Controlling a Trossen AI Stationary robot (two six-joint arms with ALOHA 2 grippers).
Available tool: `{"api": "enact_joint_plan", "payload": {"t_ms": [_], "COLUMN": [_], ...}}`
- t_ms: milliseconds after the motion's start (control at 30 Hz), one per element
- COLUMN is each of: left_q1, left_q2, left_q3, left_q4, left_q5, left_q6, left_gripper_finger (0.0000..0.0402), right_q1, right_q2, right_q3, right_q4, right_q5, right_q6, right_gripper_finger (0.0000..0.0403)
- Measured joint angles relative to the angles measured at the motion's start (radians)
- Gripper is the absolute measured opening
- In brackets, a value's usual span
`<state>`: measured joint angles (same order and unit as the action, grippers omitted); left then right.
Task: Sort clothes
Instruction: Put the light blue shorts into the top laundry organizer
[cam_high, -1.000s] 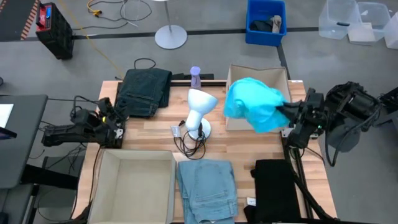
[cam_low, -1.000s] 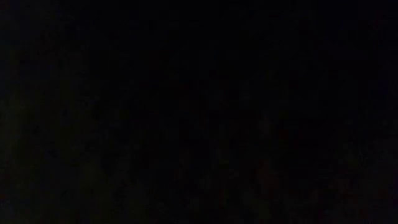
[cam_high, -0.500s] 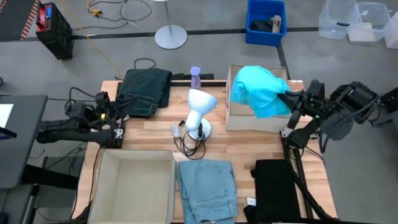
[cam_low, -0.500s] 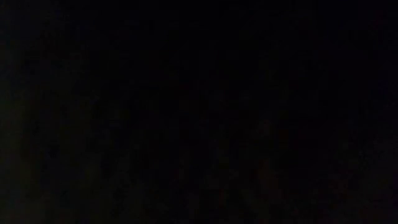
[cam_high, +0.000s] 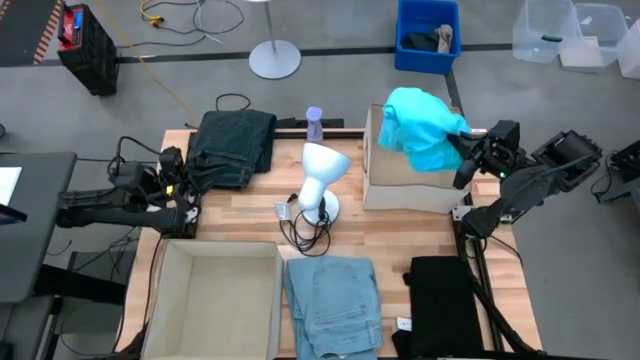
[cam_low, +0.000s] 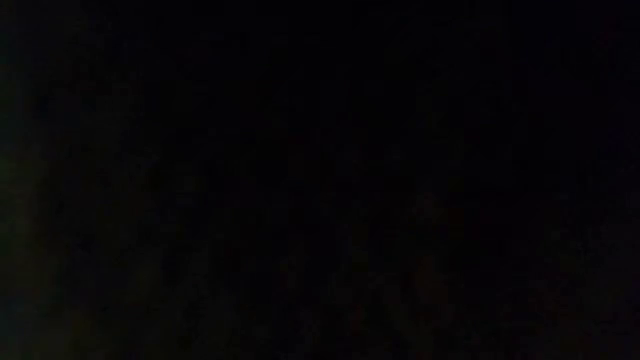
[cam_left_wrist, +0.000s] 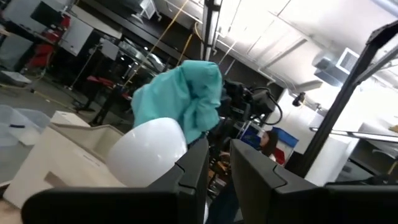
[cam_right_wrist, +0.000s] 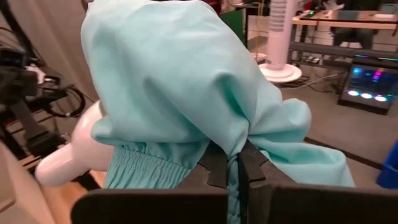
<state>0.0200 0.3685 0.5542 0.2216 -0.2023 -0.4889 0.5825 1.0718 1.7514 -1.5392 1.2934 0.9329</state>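
The teal shirt (cam_high: 422, 125) hangs bunched in the air over the far part of the beige box (cam_high: 400, 185) at the table's far right. My right gripper (cam_high: 462, 150) is shut on it at its right side. The dark green trousers (cam_high: 235, 145) lie folded at the far left. My left gripper (cam_high: 188, 188) waits by their near left corner, its fingers (cam_left_wrist: 198, 163) a narrow gap apart and empty. The light blue jeans (cam_high: 332, 300) and the black garment (cam_high: 440, 295) lie at the near edge. The low view is dark. My right gripper pinches a gathered fold of the teal shirt (cam_right_wrist: 239, 144) between its two fingers, several layers together. The fingers come roughly level from the table's right side. The shirt is lifted clear and billows ahead of the fingers, its elastic cuff (cam_right_wrist: 146, 168) hanging beside them.
A white desk lamp (cam_high: 322, 175) with a coiled cord stands mid-table, a purple bottle (cam_high: 314, 122) behind it. A second beige box (cam_high: 215, 300) stands at the near left. The left wrist view shows the lamp head (cam_left_wrist: 149, 152) close ahead.
My right gripper has gone toward the table's far edge with the teal shirt. The shirt, which hung low across the box's near side, is now bunched over the box's far part.
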Motion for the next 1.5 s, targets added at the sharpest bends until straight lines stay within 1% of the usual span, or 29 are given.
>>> {"api": "enact_joint_plan", "payload": {"t_ms": [267,533,767,1067,1133,1200,1300,1500], "left_q1": [0.0,0.0,0.0,0.0,0.0,0.0,0.0,0.0], "left_q2": [0.0,0.0,0.0,0.0,0.0,0.0,0.0,0.0], "left_q3": [0.001,0.001,0.001,0.001,0.001,0.001,0.001,0.001], "left_q4": [0.008,0.009,0.008,0.009,0.008,0.008,0.006,0.001], "left_q5": [0.037,0.038,0.037,0.034,0.034,0.034,0.034,0.034], "left_q6": [-0.002,-0.004,-0.005,-0.005,-0.005,-0.009,-0.028,-0.031], "left_gripper_finger": [0.0061,0.0061,0.0061,0.0061,0.0061,0.0061,0.0061,0.0061], "right_q1": [-0.062,-0.173,-0.301,-0.454,-0.481,-0.505,-0.529,-0.531], "right_q2": [0.001,0.014,0.051,0.129,0.145,0.156,0.161,0.143], "right_q3": [0.0,0.0,0.0,-0.006,-0.006,-0.006,-0.006,-0.006], "right_q4": [0.003,0.005,-0.008,-0.032,-0.032,-0.032,-0.031,-0.031], "right_q5": [-0.002,-0.019,-0.137,-0.267,-0.298,-0.325,-0.352,-0.352], "right_q6": [0.001,0.009,0.011,0.035,0.03,0.027,0.026,0.027], "right_gripper_finger": [0.0007,0.0007,0.0007,0.001,0.0021,0.0043,0.0088,0.018]}}
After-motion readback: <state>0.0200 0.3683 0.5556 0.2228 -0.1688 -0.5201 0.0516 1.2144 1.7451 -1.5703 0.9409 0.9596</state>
